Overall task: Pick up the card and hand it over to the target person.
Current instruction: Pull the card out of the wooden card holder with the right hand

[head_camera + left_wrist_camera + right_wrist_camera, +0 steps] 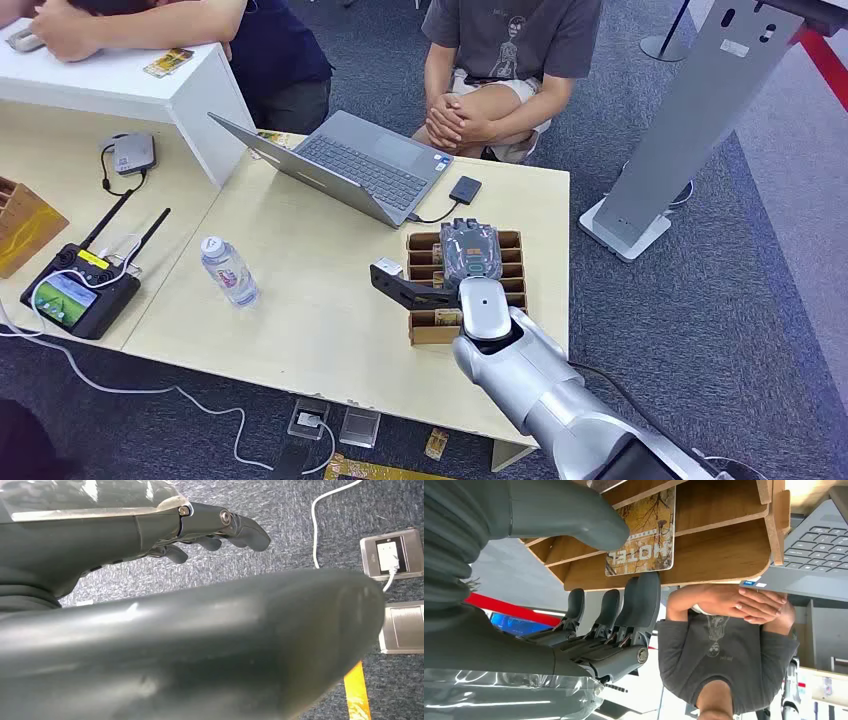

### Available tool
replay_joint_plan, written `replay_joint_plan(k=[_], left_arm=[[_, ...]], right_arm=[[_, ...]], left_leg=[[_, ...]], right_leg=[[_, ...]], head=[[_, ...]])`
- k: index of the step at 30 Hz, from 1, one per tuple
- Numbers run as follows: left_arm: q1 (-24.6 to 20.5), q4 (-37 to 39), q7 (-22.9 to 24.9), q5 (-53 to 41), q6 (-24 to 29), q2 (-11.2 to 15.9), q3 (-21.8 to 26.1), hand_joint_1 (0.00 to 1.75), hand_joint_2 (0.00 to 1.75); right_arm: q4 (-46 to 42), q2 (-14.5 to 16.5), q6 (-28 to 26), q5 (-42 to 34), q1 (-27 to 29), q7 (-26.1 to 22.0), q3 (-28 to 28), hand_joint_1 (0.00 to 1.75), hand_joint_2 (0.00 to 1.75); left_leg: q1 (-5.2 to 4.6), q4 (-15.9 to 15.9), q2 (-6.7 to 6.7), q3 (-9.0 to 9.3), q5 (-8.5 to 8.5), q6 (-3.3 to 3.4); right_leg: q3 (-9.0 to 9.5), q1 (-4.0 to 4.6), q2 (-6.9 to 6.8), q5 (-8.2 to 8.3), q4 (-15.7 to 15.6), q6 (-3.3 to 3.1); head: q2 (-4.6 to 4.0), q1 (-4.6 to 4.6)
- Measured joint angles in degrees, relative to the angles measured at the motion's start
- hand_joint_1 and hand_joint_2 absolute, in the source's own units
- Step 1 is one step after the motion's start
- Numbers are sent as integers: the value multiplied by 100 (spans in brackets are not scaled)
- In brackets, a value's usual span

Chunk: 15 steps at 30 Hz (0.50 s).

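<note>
1. Reaching over the slotted rack on the counter, the right hand hovers with thumb and fingers apart, bracketing the card.
2. Card stands upright in a slot, so it can be pinched.
3. Left hand hangs empty, loosely spread, above the floor.

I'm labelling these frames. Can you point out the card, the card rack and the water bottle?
card (641, 540), right wrist view, printed face.
card rack (514, 262), head view, right side wall.
water bottle (229, 272), head view, label.
</note>
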Motion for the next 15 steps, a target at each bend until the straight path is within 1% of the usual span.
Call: replay_joint_plan(k=[5, 12, 15], left_arm=[[-1, 5, -11, -2, 5, -5, 3, 0, 0], [1, 11, -50, -12, -10, -3, 3, 0, 0], [1, 13, -49, -10, -12, -3, 5, 0, 0]], right_arm=[[-4, 2, -1, 3, 4, -10, -21, 86, 175], [17, -5, -17, 32, 8, -2, -53, 82, 175], [21, -5, -19, 37, 8, -6, -58, 82, 175]], left_leg=[[1, 1, -1, 1, -1, 0], [0, 2, -2, 0, -1, -1], [0, 2, -2, 1, -1, -1]], right_leg=[[2, 1, -1, -1, 0, 0], [1, 0, -2, -2, 2, 0], [2, 0, -2, -2, 1, 0]], head=[[0, 0], [0, 0], [0, 0]])
